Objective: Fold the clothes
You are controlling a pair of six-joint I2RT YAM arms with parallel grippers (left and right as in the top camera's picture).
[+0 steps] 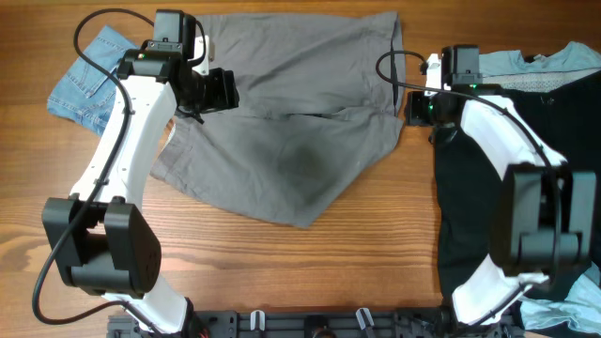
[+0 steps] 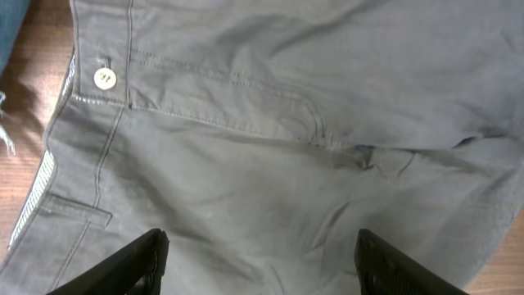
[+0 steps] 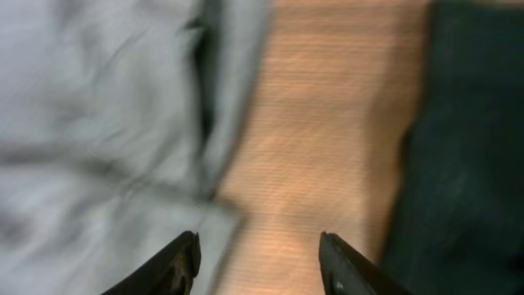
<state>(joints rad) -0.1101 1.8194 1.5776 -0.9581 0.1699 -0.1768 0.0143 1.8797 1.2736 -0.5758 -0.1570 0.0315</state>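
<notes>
Nearest me, the two arm bases sit at the front edge of the bench point(image 1: 282, 272), with bare wood between them. On the right, a black garment point(image 1: 460, 216) runs from the front edge back under the right arm, and a scrap of pale blue cloth point(image 1: 575, 302) pokes out at its near corner. A little further in, at the middle of the bench, the grey shorts point(image 1: 291, 131) lie spread out and somewhat rumpled, one corner pointing toward me and the waistband off to the left side. Its pale button point(image 2: 104, 78) shows plainly in the left wrist view. The left claw point(image 2: 262, 260) hangs over the shorts near that waistband end with its fingers wide apart and nothing between them. The right claw point(image 3: 260, 258) is also spread and empty. It sits over the strip of bare wood just beside the shorts' right edge, between the grey cloth and the black garment; that view is blurred. Furthest back on the left, small blue denim shorts point(image 1: 89, 80) lie just beside the grey ones. At the far right, more pale blue fabric point(image 1: 563, 61) lies along the black garment's far edge.
</notes>
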